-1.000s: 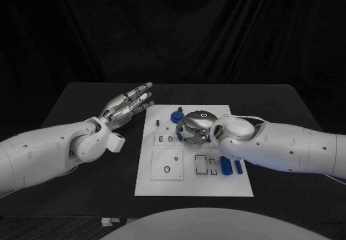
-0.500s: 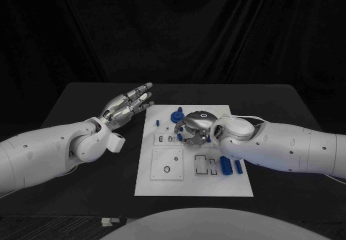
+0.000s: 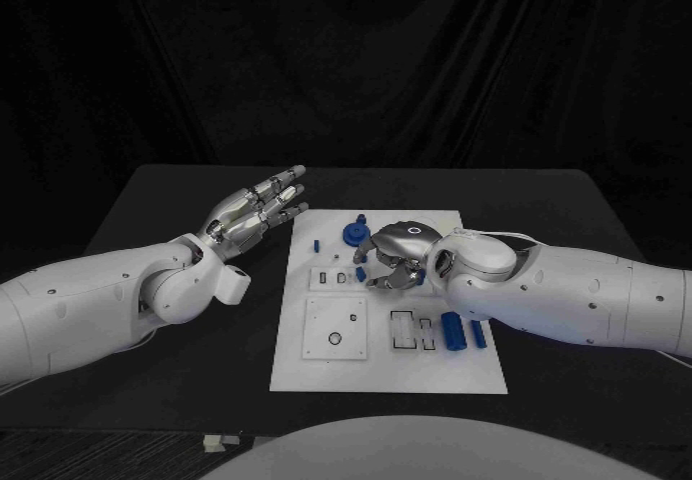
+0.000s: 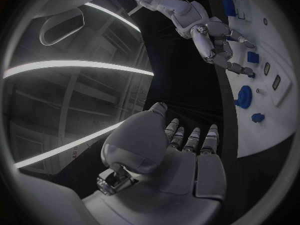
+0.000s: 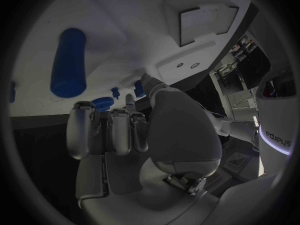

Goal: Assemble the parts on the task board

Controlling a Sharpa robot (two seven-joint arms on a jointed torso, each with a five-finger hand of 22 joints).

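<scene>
The white task board (image 3: 389,345) lies in the middle of the black table. My right hand (image 3: 392,255) hovers over its upper middle, fingers bent down toward the plate. In the left wrist view a small blue piece (image 4: 252,57) sits between the thumb and fingertips of the right hand (image 4: 212,40); I cannot tell whether they touch it. My left hand (image 3: 260,212) is off the board's left edge, flat, fingers spread, holding nothing. A blue round part (image 3: 351,232) stands near the board's far edge. A blue cylinder (image 3: 453,330) lies at the board's right side.
A second blue piece (image 3: 477,333) lies beside the cylinder, and a small blue one (image 3: 315,243) sits near the board's far left corner. Rectangular recesses (image 3: 408,328) and a raised square plate (image 3: 335,328) take up the board's near half. Bare black table surrounds the board.
My right hand has shifted slightly to the right over the board. My left hand has stayed where it was.
</scene>
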